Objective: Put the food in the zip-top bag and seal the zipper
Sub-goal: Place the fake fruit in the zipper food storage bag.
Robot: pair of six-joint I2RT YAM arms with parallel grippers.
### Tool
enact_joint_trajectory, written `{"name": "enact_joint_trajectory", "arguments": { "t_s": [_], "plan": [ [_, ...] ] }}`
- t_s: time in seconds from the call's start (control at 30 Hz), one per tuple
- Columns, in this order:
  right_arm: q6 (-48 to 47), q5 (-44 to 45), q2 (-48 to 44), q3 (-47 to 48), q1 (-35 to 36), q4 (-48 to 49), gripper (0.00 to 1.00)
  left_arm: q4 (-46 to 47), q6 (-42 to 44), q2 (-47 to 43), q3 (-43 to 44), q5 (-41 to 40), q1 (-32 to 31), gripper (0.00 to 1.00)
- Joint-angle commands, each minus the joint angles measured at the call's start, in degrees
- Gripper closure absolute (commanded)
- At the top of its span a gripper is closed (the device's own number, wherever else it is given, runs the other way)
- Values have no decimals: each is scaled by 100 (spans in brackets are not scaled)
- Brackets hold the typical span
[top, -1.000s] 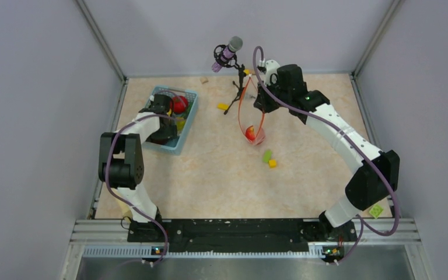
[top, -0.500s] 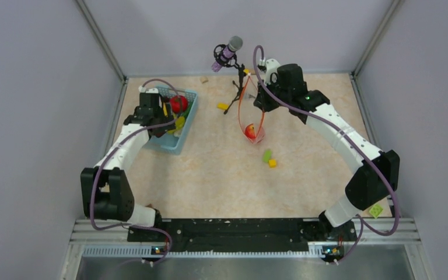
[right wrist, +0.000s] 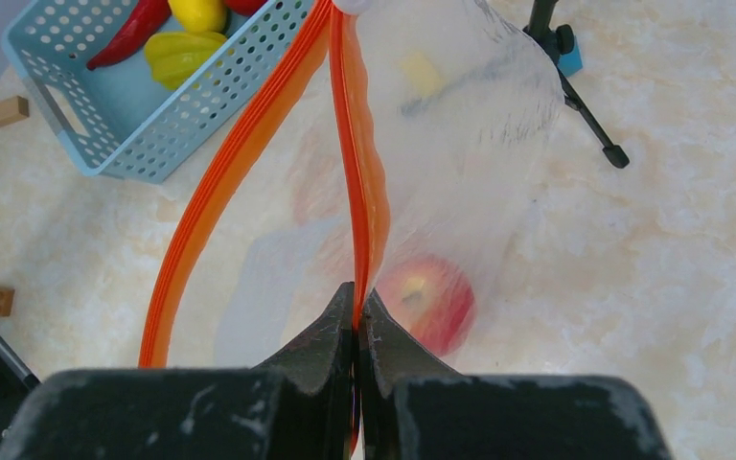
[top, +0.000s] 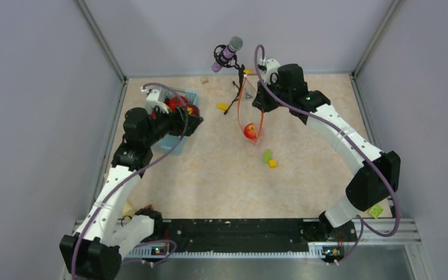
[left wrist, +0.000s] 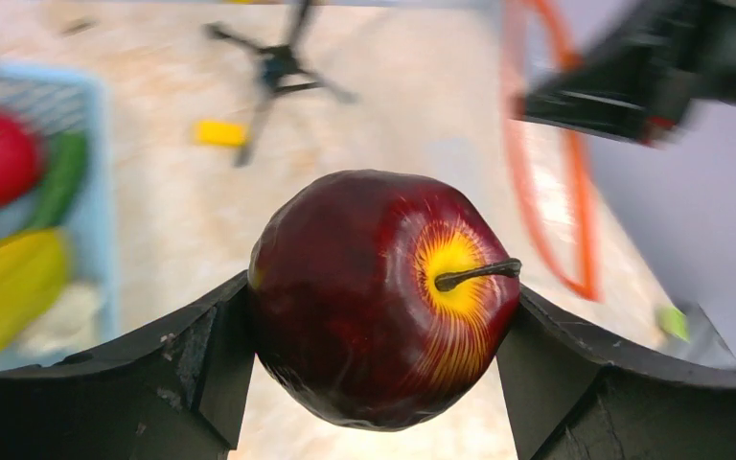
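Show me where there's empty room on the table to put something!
The widest bare patch of the table lies nearer than the blue basket and the green and yellow blocks. A narrower strip runs between basket and held-up bag. Crowded: around the microphone stand and the far yellow block.

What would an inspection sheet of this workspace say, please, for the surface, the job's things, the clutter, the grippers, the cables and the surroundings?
Surface: beige marbled table, no stains seen.
Job's things: clear bag hangs with its orange zipper open; a red apple lies inside; tomato and chili lie in the blue basket.
Clutter: green block touching a yellow block; another yellow piece by the tripod.
Grippers: left gripper holds a dark red apple; right gripper shut on the zipper.
Cables: purple left cable and right cable loop freely.
Surroundings: microphone at the far edge; grey walls.
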Motion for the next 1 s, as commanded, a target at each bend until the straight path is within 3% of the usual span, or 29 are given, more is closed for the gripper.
{"name": "enact_joint_trajectory", "arguments": {
  "t_s": [0.0,0.07,0.2,0.4,0.7,0.97],
  "plan": [
    [172,-235,-320,-47,-26,266,100,1421,-299,-195,-11,669,-1247,100],
    [183,-345,-352,-61,-25,262,100,1282,-61,-4,275,294,-1944,100],
    [219,-388,-331,-69,-26,276,100,1404,-8,752,878,329,-2901,100],
    [322,-740,-202,-11,-25,307,100,1592,635,1611,1556,-682,-4028,100],
    [355,-887,-510,-193,-24,400,100,1862,810,1997,1327,-2923,-4312,100],
    [367,-861,-674,-316,-25,483,100,1994,709,1879,842,-4194,-4312,100]
  ]
}}
